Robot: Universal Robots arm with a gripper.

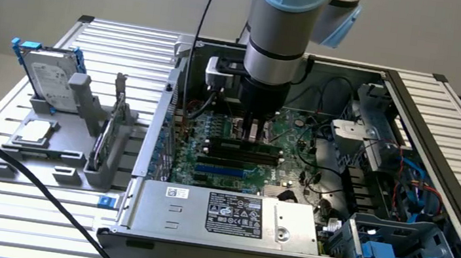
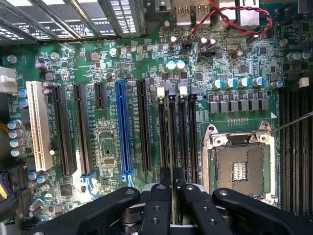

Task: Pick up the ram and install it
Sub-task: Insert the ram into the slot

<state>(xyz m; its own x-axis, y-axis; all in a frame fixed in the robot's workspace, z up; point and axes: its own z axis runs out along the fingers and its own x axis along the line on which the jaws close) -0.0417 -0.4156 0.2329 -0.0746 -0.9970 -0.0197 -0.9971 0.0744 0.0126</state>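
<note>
My gripper [image 1: 254, 128] reaches down into the open computer case, low over the green motherboard [image 1: 221, 134]. In the wrist view its two black fingers [image 2: 161, 196] stand close together, gripper [image 2: 172, 178] shut on the ram [image 2: 172, 152]. The ram shows edge-on as a thin dark strip that runs out from between the fingertips. It lies in line with the row of black memory slots [image 2: 193, 132], beside the open processor socket [image 2: 239, 169]. I cannot tell whether the ram touches a slot.
A grey fixture [image 1: 33, 164] at the exterior view's left carries a silver hard drive with blue rails [image 1: 47, 77] and a small square processor chip [image 1: 34, 131]. The power supply [image 1: 229, 214] sits at the case front, with cables and a drive cage [image 1: 408, 184] to the exterior view's right. Expansion slots [image 2: 122, 127] lie to one side of the memory slots.
</note>
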